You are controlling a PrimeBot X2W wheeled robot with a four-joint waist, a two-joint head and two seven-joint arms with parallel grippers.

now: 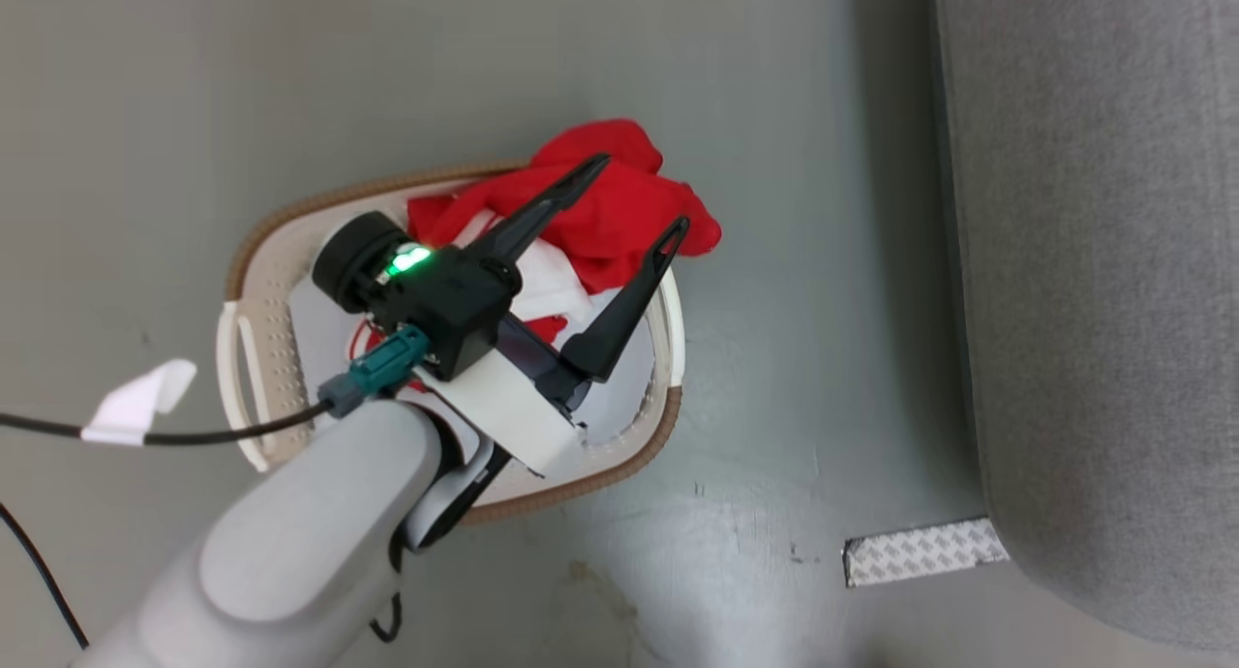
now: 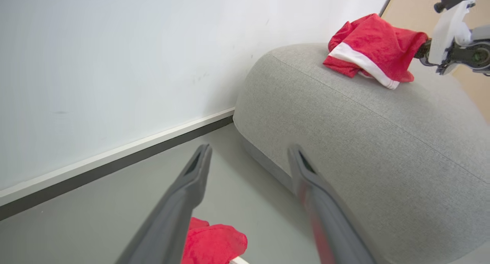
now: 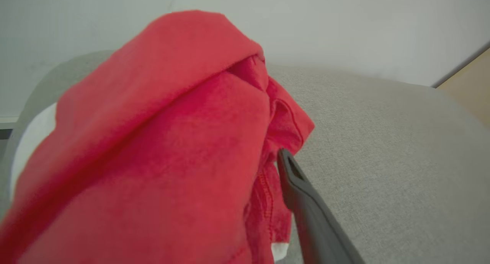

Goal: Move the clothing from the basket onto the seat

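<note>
Our left pincer (image 1: 644,192) hangs open, fingers spread wide, above the oval cream-white plastic basket (image 1: 387,188) with its brown rim.

1 bright red soft-fabric garment (image 1: 619,213) with white bands lies heaped in the basket, spilling over its far rim. We would lower onto the highest fold, close only when both fingers bracket cloth rather than the pale liner (image 1: 624,378), then lift clear of the rim before swinging to the large grey woven seat (image 1: 1094,261) right of the basket. A 2nd red garment (image 2: 373,46) lies there, well apart from the basket, at the right pincer (image 2: 423,49); cloth hides 1 finger, so we cannot tell its grip.
</note>
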